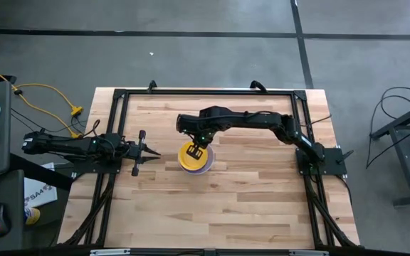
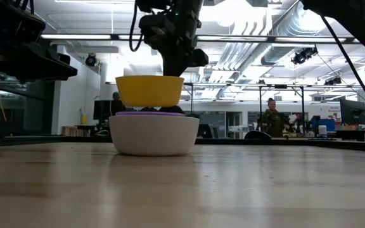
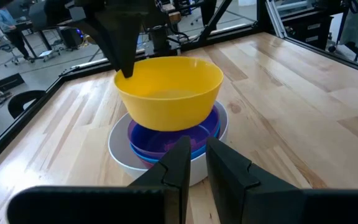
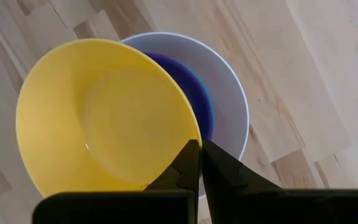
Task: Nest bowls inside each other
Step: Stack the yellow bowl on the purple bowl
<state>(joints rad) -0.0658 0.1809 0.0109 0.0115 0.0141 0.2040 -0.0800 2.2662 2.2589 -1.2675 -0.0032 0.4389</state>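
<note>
The wooden counter (image 1: 248, 206) lies under me, and near its centre in the high view sits the white bowl (image 2: 153, 135) with the purple bowl (image 3: 166, 147) and blue bowl (image 3: 205, 133) nested in it. Just above them hangs the yellow bowl (image 2: 149, 90), not yet seated. My right jaws (image 4: 200, 144) are pressed together, pinching its rim. At nine o'clock from the stack my left jaws (image 3: 194, 152) wait, slightly spread, gripping nothing.
</note>
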